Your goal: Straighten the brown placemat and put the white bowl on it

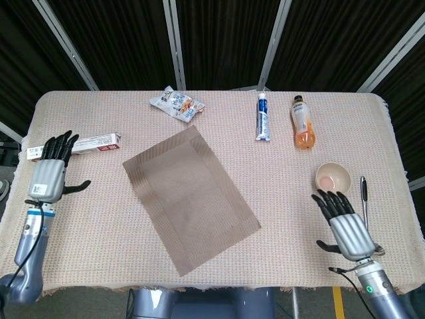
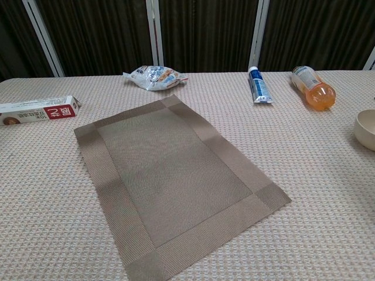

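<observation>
The brown placemat [image 1: 189,198] [image 2: 173,180] lies flat on the table, skewed so its long side runs from far left to near right. The white bowl [image 1: 333,179] [image 2: 366,129] stands upright to the right, apart from the mat. My left hand [image 1: 50,174] hovers at the table's left edge with fingers spread, holding nothing. Near the front right, my right hand [image 1: 346,226] is likewise open, just short of the bowl. Neither hand shows in the chest view.
Along the back lie a snack bag [image 1: 176,104], a toothpaste tube [image 1: 263,117] and an orange drink bottle [image 1: 302,122]. A long red-and-white box [image 1: 74,145] lies at the left by my left hand. A spoon [image 1: 364,196] lies right of the bowl.
</observation>
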Motion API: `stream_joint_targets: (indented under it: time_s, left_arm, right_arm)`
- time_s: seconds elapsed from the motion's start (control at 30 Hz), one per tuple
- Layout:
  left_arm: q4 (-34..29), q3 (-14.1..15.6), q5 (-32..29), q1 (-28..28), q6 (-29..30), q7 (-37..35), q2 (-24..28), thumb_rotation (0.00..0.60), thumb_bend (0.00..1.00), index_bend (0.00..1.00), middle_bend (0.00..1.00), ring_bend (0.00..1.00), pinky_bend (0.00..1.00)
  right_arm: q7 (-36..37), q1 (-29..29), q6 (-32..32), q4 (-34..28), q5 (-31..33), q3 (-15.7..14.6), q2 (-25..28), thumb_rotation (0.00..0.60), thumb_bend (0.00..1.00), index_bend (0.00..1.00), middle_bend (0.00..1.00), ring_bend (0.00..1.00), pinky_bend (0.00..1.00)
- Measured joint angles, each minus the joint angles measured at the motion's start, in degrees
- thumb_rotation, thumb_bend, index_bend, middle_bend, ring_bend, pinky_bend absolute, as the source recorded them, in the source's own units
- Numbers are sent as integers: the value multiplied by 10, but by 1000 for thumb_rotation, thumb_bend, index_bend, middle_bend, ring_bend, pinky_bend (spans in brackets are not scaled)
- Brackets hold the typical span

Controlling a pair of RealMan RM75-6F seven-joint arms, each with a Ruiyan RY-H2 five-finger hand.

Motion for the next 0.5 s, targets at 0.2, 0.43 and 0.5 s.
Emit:
stream_joint_targets:
  time_s: [0.2, 0.43, 0.5]
  left_arm:
    - [-169, 14, -22, 46, 36, 81, 86, 600, 0, 0, 0, 0, 0]
    - [-261, 29, -22, 93, 97, 135, 142, 600, 0, 0, 0, 0, 0]
    - [-263, 32, -17, 95, 99, 137, 145, 600, 0, 0, 0, 0, 0]
  right_arm:
    - [-3, 54, -79, 4, -10, 0, -24, 600, 11, 0, 0, 0, 0]
    - [-32, 116, -144, 31, -23, 11, -79, 600, 174, 100, 0, 0, 0]
    - [-38, 130, -159, 48, -24, 14, -99, 600, 221, 157, 0, 0, 0]
